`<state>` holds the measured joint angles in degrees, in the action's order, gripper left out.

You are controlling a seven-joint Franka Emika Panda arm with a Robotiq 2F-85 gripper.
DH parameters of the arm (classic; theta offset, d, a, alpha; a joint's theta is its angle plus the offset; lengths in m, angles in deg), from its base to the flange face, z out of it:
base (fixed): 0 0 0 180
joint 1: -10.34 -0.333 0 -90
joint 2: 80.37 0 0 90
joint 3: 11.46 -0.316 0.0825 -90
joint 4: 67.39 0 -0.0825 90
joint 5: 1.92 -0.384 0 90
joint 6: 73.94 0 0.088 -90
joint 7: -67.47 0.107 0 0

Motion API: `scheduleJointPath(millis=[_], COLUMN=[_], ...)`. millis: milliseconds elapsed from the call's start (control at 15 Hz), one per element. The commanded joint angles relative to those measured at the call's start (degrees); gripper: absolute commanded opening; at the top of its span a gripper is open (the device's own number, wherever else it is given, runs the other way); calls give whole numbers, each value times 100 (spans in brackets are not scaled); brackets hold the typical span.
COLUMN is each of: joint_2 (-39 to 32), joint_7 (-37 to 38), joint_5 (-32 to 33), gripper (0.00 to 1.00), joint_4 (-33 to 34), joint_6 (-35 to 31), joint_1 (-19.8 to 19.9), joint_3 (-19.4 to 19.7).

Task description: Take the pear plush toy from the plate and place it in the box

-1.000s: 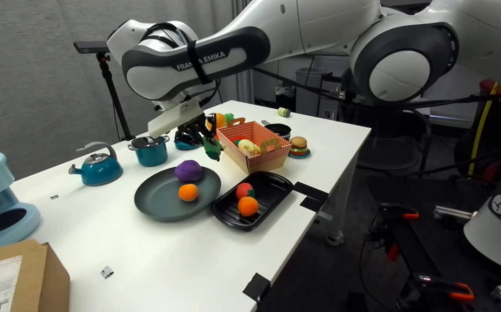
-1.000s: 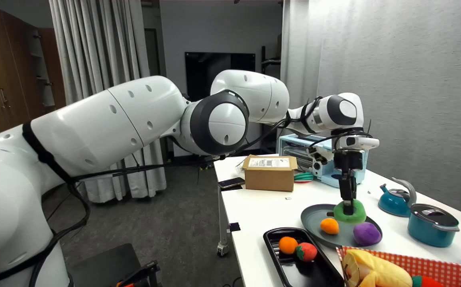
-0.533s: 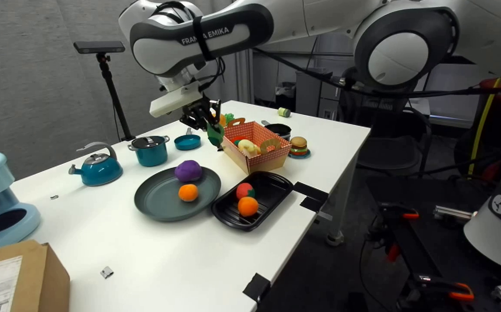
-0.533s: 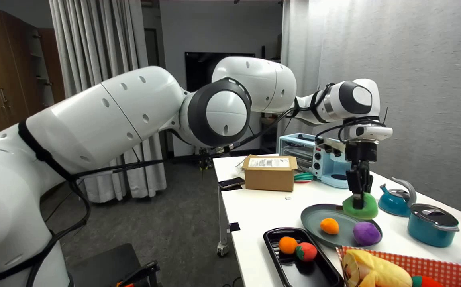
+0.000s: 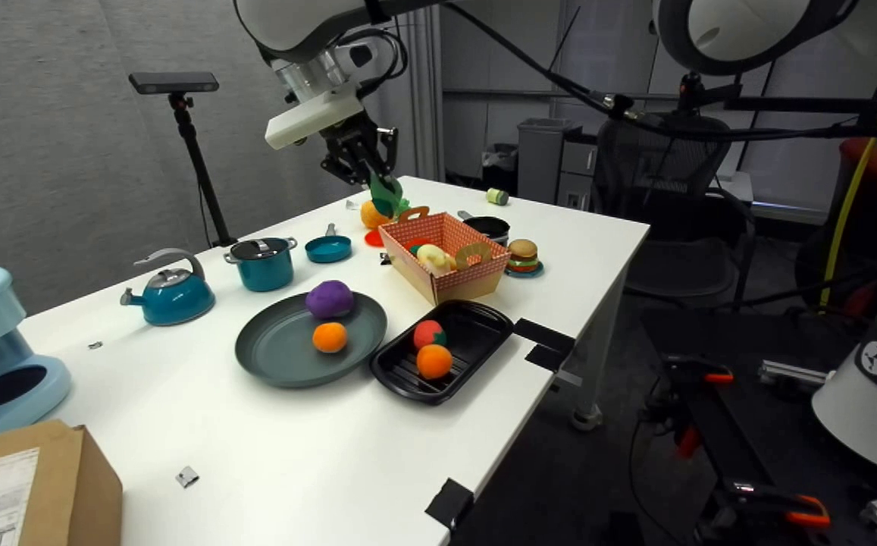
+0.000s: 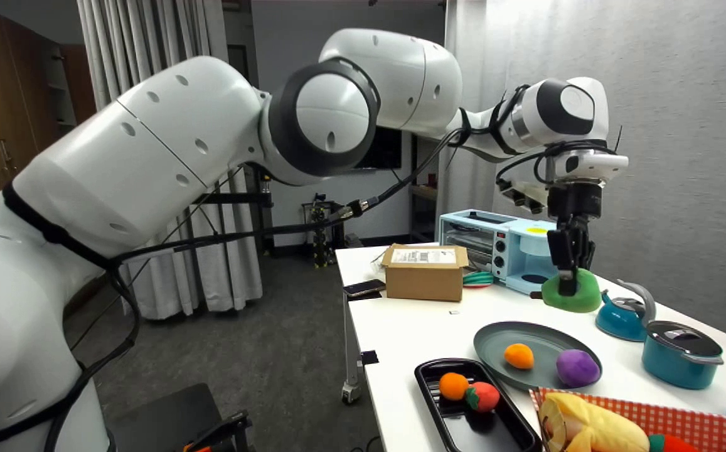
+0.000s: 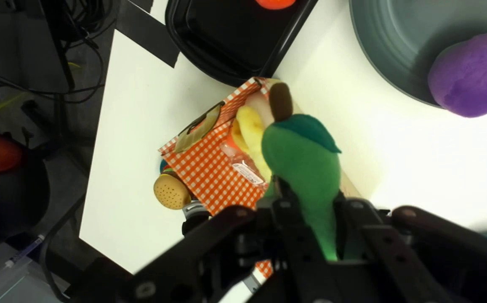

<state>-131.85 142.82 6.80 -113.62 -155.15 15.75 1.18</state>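
My gripper (image 7: 312, 197) is shut on the green pear plush toy (image 7: 302, 160), with a finger on each side of its narrow part. Its brown stem and leaf point away from the gripper. The pear hangs in the air, clear of the table, in both exterior views (image 5: 386, 199) (image 6: 579, 296). The dark grey plate (image 5: 279, 360) holds a purple plush (image 5: 330, 299) and a small orange plush (image 5: 329, 337). The orange-red checked box (image 5: 472, 282) holds a yellow plush (image 6: 601, 424) and other toys. In the wrist view the pear overlaps the box (image 7: 209, 176).
A black tray (image 5: 476, 334) with a strawberry and an orange toy stands beside plate and box. A teal pot (image 5: 265, 269), kettle (image 5: 178, 297) and small pan (image 5: 328, 249) stand along the far edge. A toy burger (image 5: 523, 254) and black pan (image 5: 488, 226) are beside the box.
My gripper has risen with the pear held in it, from low over the table near the plate to well above it. The plate, box and other toys have not moved.
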Motion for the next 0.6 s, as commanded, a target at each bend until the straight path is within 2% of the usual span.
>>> scheduleJointPath(millis=[0,533], joint_2=[996,2381], joint_7=[86,51], joint_5=[44,-240], gripper=[5,5], joint_4=[-1378,-3586], joint_6=[83,75], joint_1=[-119,-64], joint_3=[36,-110])
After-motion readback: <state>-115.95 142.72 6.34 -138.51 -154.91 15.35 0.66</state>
